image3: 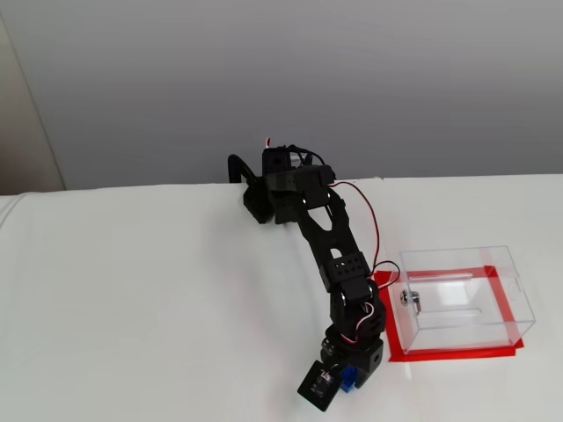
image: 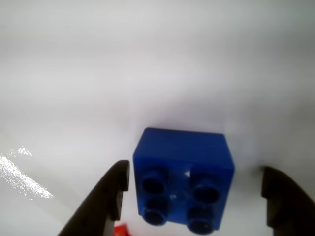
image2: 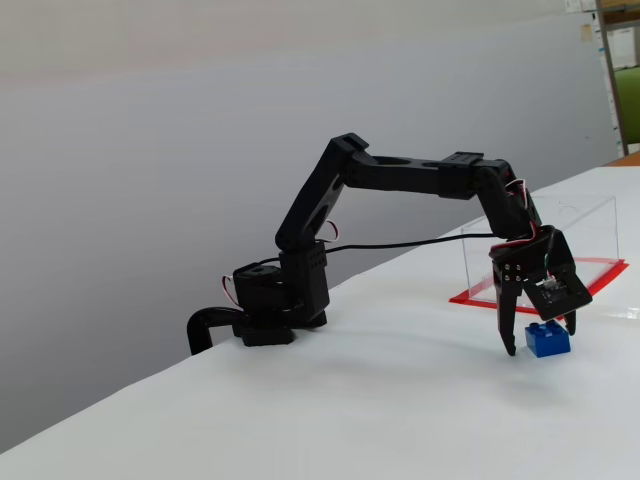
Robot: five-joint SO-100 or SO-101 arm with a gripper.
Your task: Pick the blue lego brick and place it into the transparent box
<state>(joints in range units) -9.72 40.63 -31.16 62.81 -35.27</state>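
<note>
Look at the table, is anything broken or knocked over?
Nothing stands out. The blue lego brick sits flat on the white table, studs up, between the open hand. The transparent box stands upright on its red base, with nothing visible inside.

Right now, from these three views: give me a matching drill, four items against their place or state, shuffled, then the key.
Column 1:
1. blue lego brick
2. transparent box
3. gripper
4. silver lock

Column 2:
A. open, fingers on either side of the brick
B. on the table between the fingers, studs showing in the wrist view
C. on the box wall facing the arm
D. empty, standing on a red base

Pairs: 1-B, 2-D, 3-A, 4-C
</note>
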